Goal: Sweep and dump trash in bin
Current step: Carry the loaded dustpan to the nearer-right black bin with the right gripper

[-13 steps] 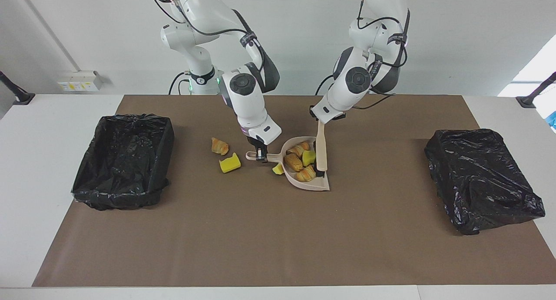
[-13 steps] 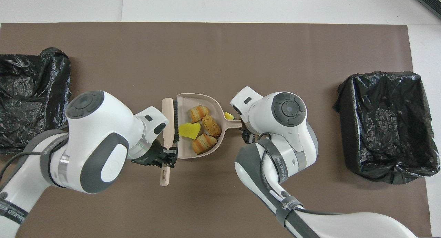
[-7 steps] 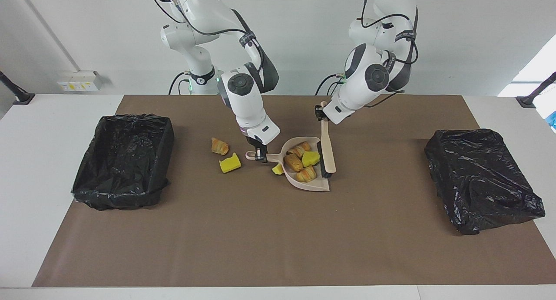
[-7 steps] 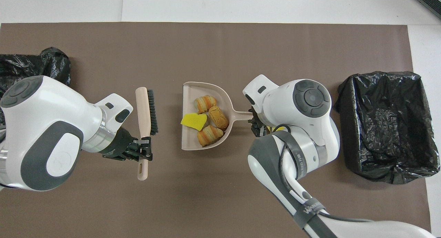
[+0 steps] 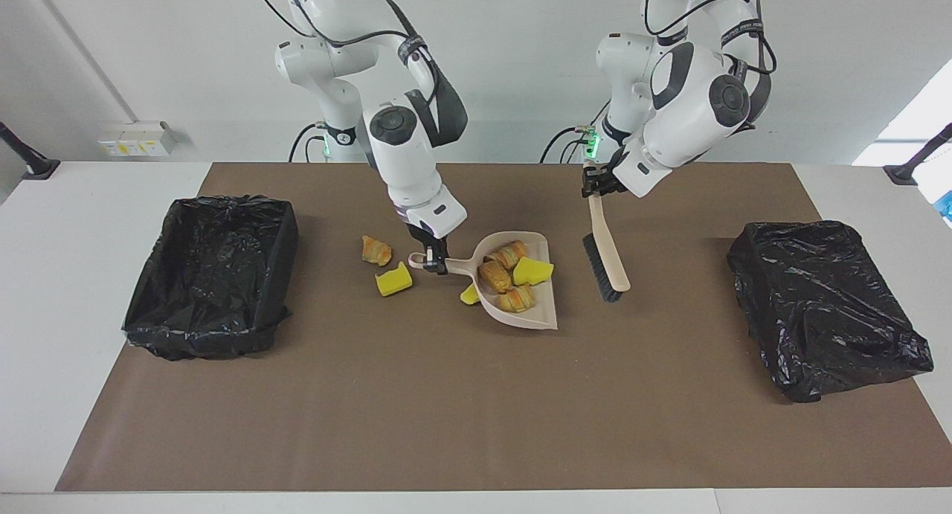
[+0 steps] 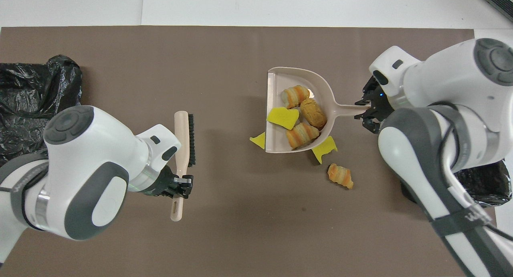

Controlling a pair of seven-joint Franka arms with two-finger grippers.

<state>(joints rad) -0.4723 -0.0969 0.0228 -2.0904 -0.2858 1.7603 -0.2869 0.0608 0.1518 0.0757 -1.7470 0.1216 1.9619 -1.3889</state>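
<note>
**Pan loaded, three pieces left on the mat**

Nearest my bases, toward the middle of the mat [image 5: 476, 425], a loose bread [image 5: 375, 250] is lying unswept. Just past it a sponge [image 5: 393, 279] is sitting, and a yellow chunk [image 5: 469, 294] is peeking out from under the pan's [image 5: 520, 317] edge.

My right gripper [image 5: 435, 261] is clamping shut on the pan's handle. It seems to be holding the pan well above the mat and roughly level, so the trash [image 5: 513, 276] inside is staying put: three bread pieces and one yellow sponge.

My left gripper [image 5: 595, 189] is closed tight on the brush [image 5: 606, 257] handle. The bristle end is hanging down over the mat, well apart from the pan's mouth, which I judge is keeping it out of the way.

The open bin [image 5: 212, 276] is waiting at the mat's edge at my right arm's end. A lumpy black bag [image 5: 825, 306] is sitting at the other end.
</note>
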